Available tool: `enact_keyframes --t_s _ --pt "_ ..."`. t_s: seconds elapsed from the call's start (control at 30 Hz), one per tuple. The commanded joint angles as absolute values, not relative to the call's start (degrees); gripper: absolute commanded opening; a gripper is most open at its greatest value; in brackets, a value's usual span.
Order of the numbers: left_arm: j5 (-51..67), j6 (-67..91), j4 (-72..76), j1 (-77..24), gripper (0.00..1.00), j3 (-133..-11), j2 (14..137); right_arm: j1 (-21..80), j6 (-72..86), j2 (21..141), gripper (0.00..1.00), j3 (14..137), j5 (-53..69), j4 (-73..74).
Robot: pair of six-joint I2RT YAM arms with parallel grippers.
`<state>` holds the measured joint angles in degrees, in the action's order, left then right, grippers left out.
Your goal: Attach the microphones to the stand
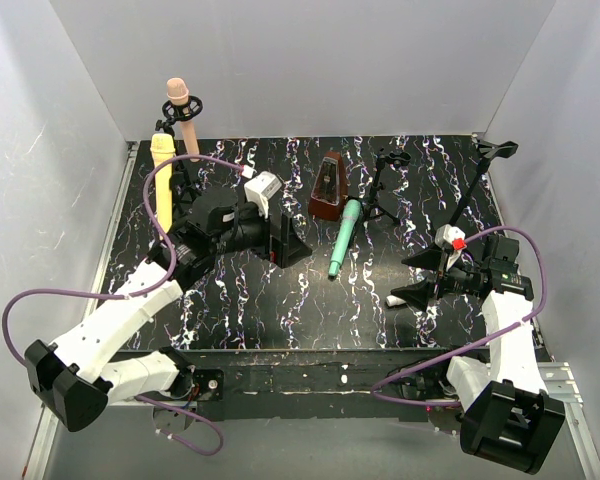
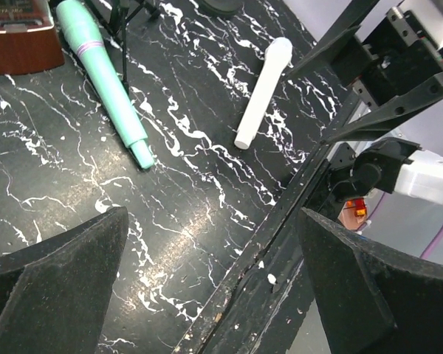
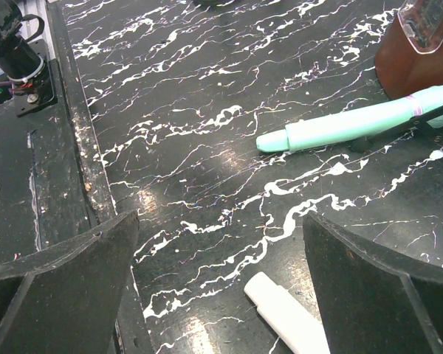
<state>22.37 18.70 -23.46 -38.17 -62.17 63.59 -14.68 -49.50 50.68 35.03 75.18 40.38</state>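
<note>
Near edge: both arm bases are bolted to the black marble-patterned table (image 1: 230,300). The left gripper (image 2: 214,295) hangs over the left-centre of the table with its fingers (image 2: 52,287) spread wide apart and nothing between them. The right gripper (image 3: 221,295) sits low over the right side, pointing towards the centre. Its fingers (image 3: 384,295) are likewise spread wide and pinch nothing.

Near ground: the white microphone (image 2: 264,92) lies flat on the table well below the right gripper's fingers, ungripped. It touches no finger.

Middle: the teal-green microphone (image 1: 344,237) lies flat between the two grippers, apart from both. Its handle points towards the near edge and its head towards the back. The head end lies at the feet of a small black stand (image 1: 385,185), with one leg crossing it.

Just left of that head stands the brown metronome (image 1: 328,187), upright.

Right rear: a taller black stand (image 1: 480,185) leans up towards the right wall with its clip at the top.

Far left corner: the pale yellow microphone (image 1: 162,180) stands upright on a stand. Just behind it, the peach-pink microphone (image 1: 183,115) sits head up in a black ring clip (image 1: 195,105).
</note>
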Motion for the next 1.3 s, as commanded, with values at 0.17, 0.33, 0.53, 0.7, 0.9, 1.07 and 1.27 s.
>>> enact_keyframes --t_s 0.17,0.33,0.53,0.7,0.9,1.07,1.27 --pt "19.16 18.19 -20.22 -38.58 0.98 -58.10 62.40 -15.21 -49.83 50.89 0.98 35.86 76.20 39.81" --pt "17.84 18.81 -17.85 -38.58 0.98 -55.73 61.70 -15.38 -49.66 50.89 0.98 35.77 76.11 39.81" --pt "16.96 18.72 -16.61 -38.58 0.98 -53.62 61.00 -15.56 -49.40 50.63 0.98 35.95 75.06 39.73" --pt "15.56 17.49 -16.43 -38.58 0.98 -52.12 59.68 -15.73 -49.48 50.71 0.98 38.40 73.31 42.09" --pt "13.80 15.03 -16.35 -38.58 0.98 -50.10 56.78 -15.73 -60.62 54.92 0.98 45.51 69.09 57.62" --pt "14.59 13.27 -14.68 -38.50 0.98 -47.64 56.08 -15.73 -63.63 59.84 0.98 51.93 65.75 68.98" --pt "15.20 11.78 -14.15 -38.58 0.98 -47.55 57.22 -15.73 -60.74 60.21 0.98 56.34 63.64 70.85"
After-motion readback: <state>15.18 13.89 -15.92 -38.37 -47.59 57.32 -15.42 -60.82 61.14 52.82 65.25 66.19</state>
